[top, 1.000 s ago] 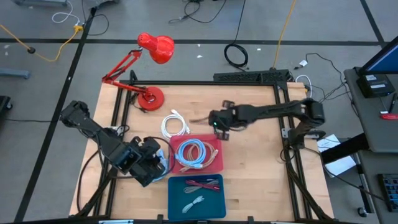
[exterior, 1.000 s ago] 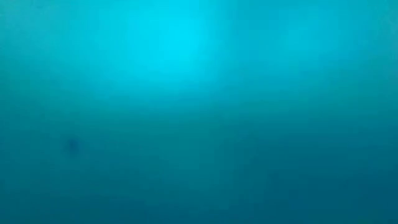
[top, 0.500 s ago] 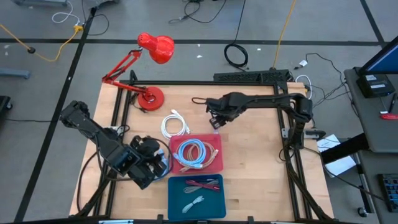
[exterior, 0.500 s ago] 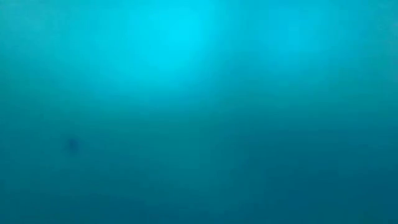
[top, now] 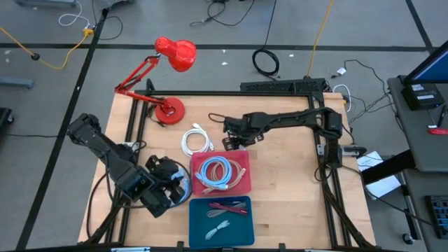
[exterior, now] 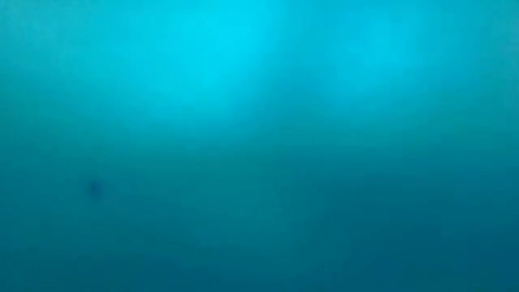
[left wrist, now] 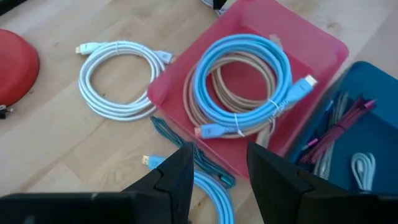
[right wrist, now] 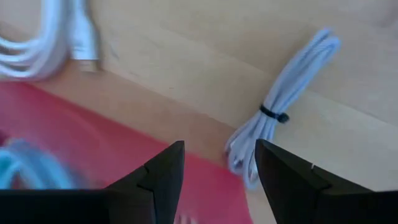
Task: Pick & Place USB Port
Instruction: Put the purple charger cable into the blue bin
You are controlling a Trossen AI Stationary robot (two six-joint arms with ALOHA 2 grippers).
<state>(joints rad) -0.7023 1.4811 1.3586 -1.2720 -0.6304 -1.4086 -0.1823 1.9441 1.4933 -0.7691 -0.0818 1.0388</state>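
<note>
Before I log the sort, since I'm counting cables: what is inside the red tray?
The red tray holds a coiled light-blue cable lying on a beige coiled cable. Whatever lies under those coils is covered.

1. A small bundled white USB cable [right wrist: 283, 102], tied at its middle with a dark band, lies on the wood just ahead of the right gripper's [right wrist: 217, 171] parted jaws, one end touching the red tray [right wrist: 74, 155] edge.
</note>
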